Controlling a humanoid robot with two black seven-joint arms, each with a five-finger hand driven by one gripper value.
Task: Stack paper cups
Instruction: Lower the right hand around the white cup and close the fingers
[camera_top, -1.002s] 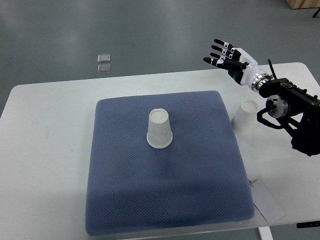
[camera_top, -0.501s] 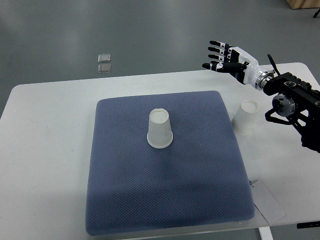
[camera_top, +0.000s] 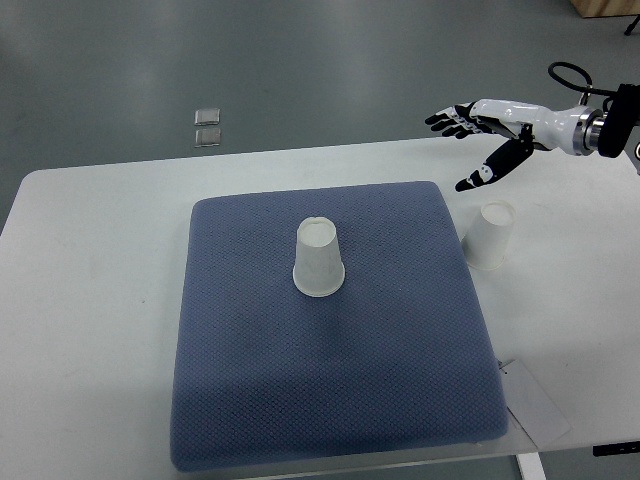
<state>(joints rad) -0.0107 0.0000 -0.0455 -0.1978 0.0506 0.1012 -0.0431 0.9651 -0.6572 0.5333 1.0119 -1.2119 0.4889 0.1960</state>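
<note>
1. Starting at the far left, the white table (camera_top: 90, 300) lies bare along that side, and my left arm does not show anywhere.
2. Beyond the table's far edge, two small clear squares (camera_top: 208, 128) sit on the grey floor, well apart from the work and, I judge, no part of it.
3. A blue mat (camera_top: 330, 400) covers the middle of the table, probably to give the cups a soft, non-slip footing.
4. One cup (camera_top: 319, 258) stands upside down near the mat's centre, wide rim on the mat and narrow base up. I take this as the base of the stack, since an upturned cup accepts another dropped over it.
5. The second cup (camera_top: 489, 236) also stands upside down, off the mat on the bare table, just beside the mat's right edge. It is the one I would have to carry over.
6. My right hand (camera_top: 490, 130) comes in from the right edge and hovers above and behind that second cup, not touching it. My fingers (camera_top: 445, 120) are spread and hold nothing, the thumb pointing down toward the cup, which suits closing around its wall from above.
7. At the near right, a white sheet (camera_top: 535, 405) lies flat by the mat's corner.
</note>
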